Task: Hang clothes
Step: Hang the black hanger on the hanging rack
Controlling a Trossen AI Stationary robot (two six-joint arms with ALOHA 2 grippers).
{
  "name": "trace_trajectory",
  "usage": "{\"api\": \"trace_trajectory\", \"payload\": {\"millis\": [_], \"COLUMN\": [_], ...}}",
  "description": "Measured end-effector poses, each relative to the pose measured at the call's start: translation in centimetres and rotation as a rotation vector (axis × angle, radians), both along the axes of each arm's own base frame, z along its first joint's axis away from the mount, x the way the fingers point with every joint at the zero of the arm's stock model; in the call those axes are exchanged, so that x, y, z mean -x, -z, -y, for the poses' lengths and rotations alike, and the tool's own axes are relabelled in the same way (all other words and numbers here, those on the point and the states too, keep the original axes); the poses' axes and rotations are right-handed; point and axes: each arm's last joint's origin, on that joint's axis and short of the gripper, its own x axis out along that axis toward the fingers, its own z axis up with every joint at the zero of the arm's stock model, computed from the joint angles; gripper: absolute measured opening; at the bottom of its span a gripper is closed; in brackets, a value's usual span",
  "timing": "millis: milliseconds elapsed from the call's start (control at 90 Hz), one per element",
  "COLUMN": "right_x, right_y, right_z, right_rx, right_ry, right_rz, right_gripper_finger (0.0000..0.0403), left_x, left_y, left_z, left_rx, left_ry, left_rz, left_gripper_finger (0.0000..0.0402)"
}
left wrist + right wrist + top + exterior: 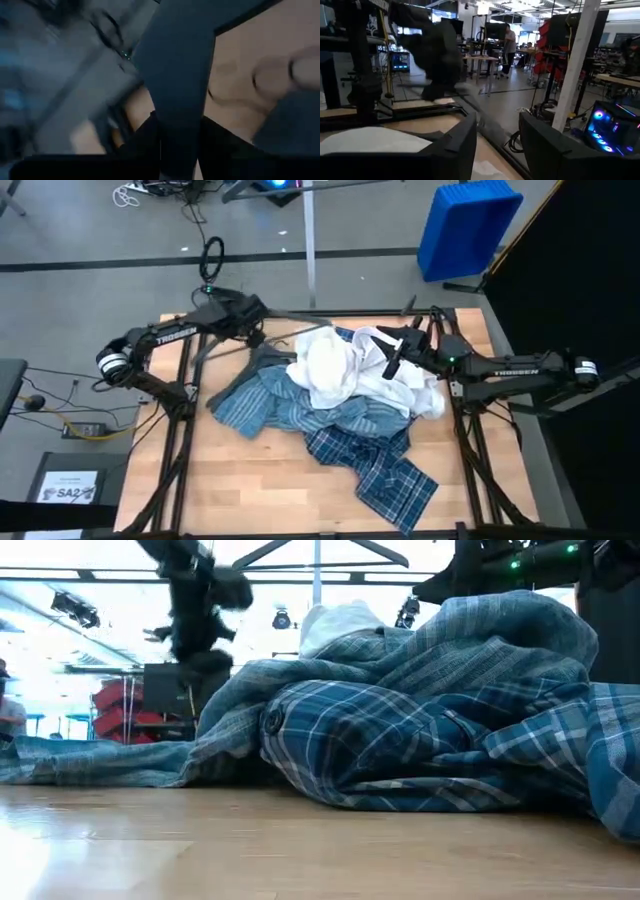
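1. We saw the three shirts heaped together mid-table: the white shirt lay on top toward the far side, the striped blue-grey shirt spread under it toward the left arm, and the plaid shirt trailed toward the near edge of the table.
2. From table height the plaid shirt and the striped shirt hid almost all of the white shirt; only a small peak showed above them.
3. The left gripper hovered at the far left of the pile, clenched on a dark grey hanger; its wrist view was so blurred that we made out only a broad dark bar between its fingers.
4. The right gripper sat over the white shirt's far right side, its fingers spread apart with nothing between them.
5. A person stood far off in the room.
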Motion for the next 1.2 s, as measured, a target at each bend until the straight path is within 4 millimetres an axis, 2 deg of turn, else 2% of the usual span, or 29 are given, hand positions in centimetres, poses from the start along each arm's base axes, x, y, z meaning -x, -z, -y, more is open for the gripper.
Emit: {"api": "trace_trajectory", "payload": {"millis": [222, 411, 533, 689, 789, 978, 1200], "right_x": [0.0, 0.0, 0.0, 0.0, 0.0, 0.0, 0.0], "right_y": [-0.1, 0.4, 0.4, 0.5, 0.5, 0.5, 0.5], "right_z": [0.0, 0.0, 0.0, 0.0, 0.0, 0.0, 0.0], "right_rx": [0.002, -0.006, -0.007, -0.008, -0.009, -0.009, -0.016], "right_ry": [0.000, 0.000, 0.000, 0.000, 0.000, 0.000, 0.000], "right_rz": [0.008, -0.040, -0.046, -0.053, -0.054, -0.054, -0.049], "right_gripper_finger": [0.0119, 0.0114, 0.0116, 0.0114, 0.0114, 0.0116, 0.0113], "left_x": [-3.4, -5.9, -6.1, -4.9, -4.0, -3.1, -4.5], "left_y": [-6.8, -11.5, -14.1, -17.2, -18.4, -21.7, -25.2], "left_z": [0.6, 1.5, 1.8, 1.5, 0.5, -2.6, -6.6], "left_rx": [-0.463, -0.703, -0.893, -1.164, -1.264, -1.297, -1.266], "left_ry": [0.092, 0.280, 0.367, 0.376, 0.409, 0.382, 0.352], "left_rz": [-0.090, 0.035, 0.060, 0.093, 0.092, 0.066, -0.004], "left_gripper_finger": [0.0068, 0.0068, 0.0068, 0.0068, 0.0068, 0.0068, 0.0068]}}
